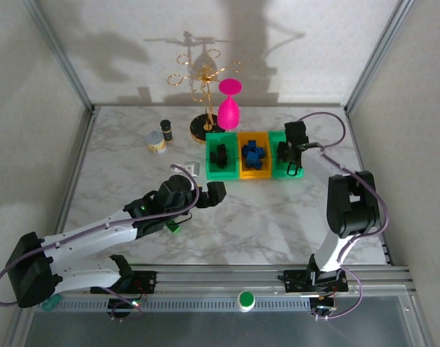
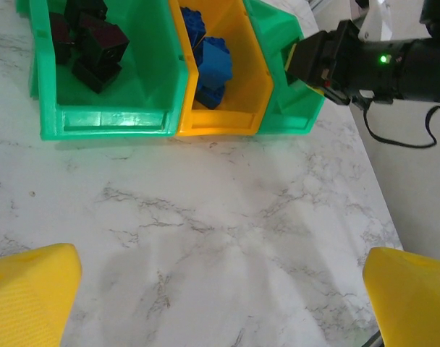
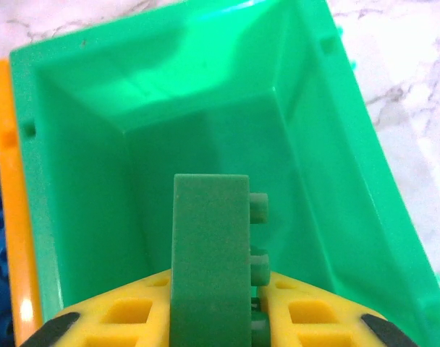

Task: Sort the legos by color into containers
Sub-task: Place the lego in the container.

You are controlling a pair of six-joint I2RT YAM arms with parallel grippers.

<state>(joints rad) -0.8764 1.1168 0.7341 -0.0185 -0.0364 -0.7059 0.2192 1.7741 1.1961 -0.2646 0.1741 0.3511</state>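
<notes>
At lower centre of the right wrist view, grips a green brick [image 3: 209,246] in the right gripper [image 3: 214,314], long axis up the frame, studs facing right; hangs straight above the right-hand green bin [image 3: 328,144]; probably needs only a release; spreads the left gripper [image 2: 220,289] wide over the table [image 2: 205,217].

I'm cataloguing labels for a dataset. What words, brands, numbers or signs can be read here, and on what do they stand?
No text can be read.
On the small dark jar: a pale label band, too small to read.
On the round tin can: any print is too small to read.
On the left green bin, orange bin, right green bin and the green brick in the right gripper: no lettering shows.
</notes>
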